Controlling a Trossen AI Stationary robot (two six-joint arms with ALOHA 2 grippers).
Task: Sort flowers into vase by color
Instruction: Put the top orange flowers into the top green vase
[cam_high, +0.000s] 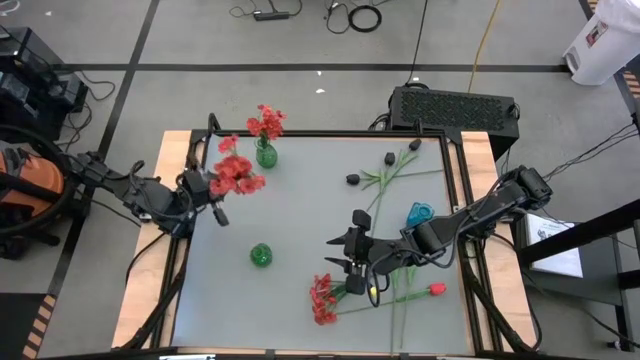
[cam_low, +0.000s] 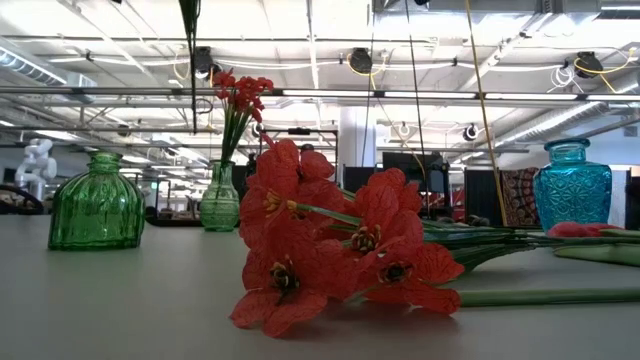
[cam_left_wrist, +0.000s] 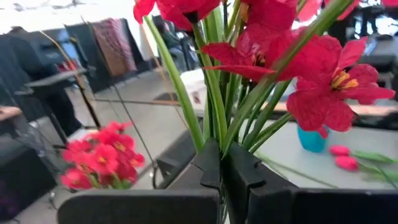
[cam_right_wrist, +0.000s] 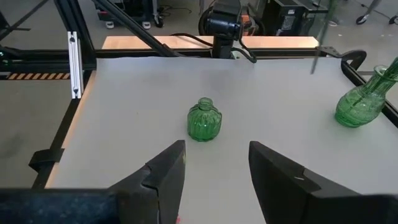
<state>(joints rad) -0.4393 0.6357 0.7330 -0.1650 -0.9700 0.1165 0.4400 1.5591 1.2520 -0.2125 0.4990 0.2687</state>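
Note:
My left gripper (cam_high: 213, 186) (cam_left_wrist: 219, 162) is shut on a spray of red blossoms (cam_high: 238, 176) with green stems, held just left of the tall green vase (cam_high: 265, 154). That vase has red flowers (cam_high: 266, 122) standing in it. My right gripper (cam_high: 331, 252) (cam_right_wrist: 215, 175) is open and touches nothing. It hovers over the table facing the small round green vase (cam_high: 260, 255) (cam_right_wrist: 204, 119). Another red spray (cam_high: 322, 297) (cam_low: 340, 250) lies flat on the table. A red tulip bud (cam_high: 436, 290) and black blooms (cam_high: 353, 179) on long stems also lie there. My left gripper pinches the bunch of green stems (cam_left_wrist: 214, 134) between its two fingers, a little below the blossoms. The fingers come from the table's left. The blossoms (cam_left_wrist: 323, 87) fan out beyond the fingertips toward the tall vase, and the spray is lifted clear of the table.
A blue vase (cam_high: 419, 213) (cam_low: 571, 183) stands right of centre, among long green stems crossing the table's right half. A black frame rail (cam_high: 330, 134) borders the table. Bare table surface (cam_high: 300, 205) lies between the two green vases and my right gripper.

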